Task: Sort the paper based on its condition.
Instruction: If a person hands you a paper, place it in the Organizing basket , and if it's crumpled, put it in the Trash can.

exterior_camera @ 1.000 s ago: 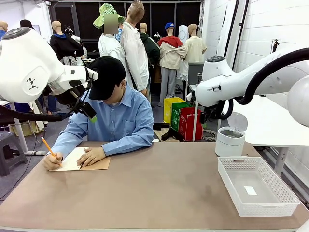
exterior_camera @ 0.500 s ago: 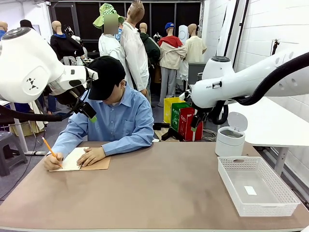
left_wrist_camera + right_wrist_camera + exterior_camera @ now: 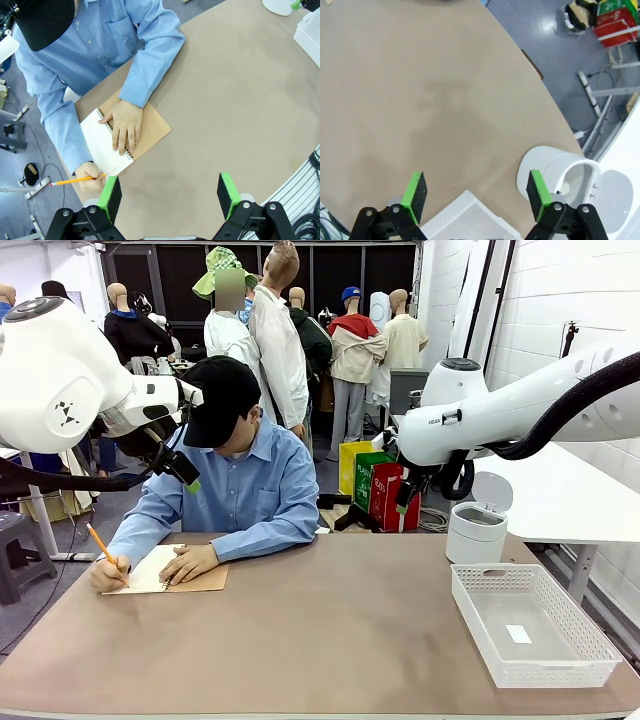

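Showing the room first: the wide tan bench (image 3: 330,630) spans the scene, smooth, matte and bare through its middle, with a person (image 3: 235,485) seated at its far side. Below and ahead of the right hand (image 3: 476,194) lie a white lattice basket (image 3: 560,665), holding a tiny white scrap (image 3: 518,634), and a round white lidded bin (image 3: 560,172) with its lid open, just beyond the basket. Both hands hang above the bench with jaws spread wide and nothing between the green pads. Under and ahead of the left hand (image 3: 169,195), the person's left hand (image 3: 124,125) presses flat on a spiral notebook (image 3: 127,135) with a tan cover, while the other hand (image 3: 90,175) writes with an orange pencil (image 3: 75,180). The paper (image 3: 100,142) visible is the notebook's open white page, bound at the spiral; no loose sheet lies on the bench. Such a sheet would likely be very light, limp and easily creased, and flush against a smooth top it offers no raised edge; a hold at a lifted corner or a handed-over edge looks the safest grip.
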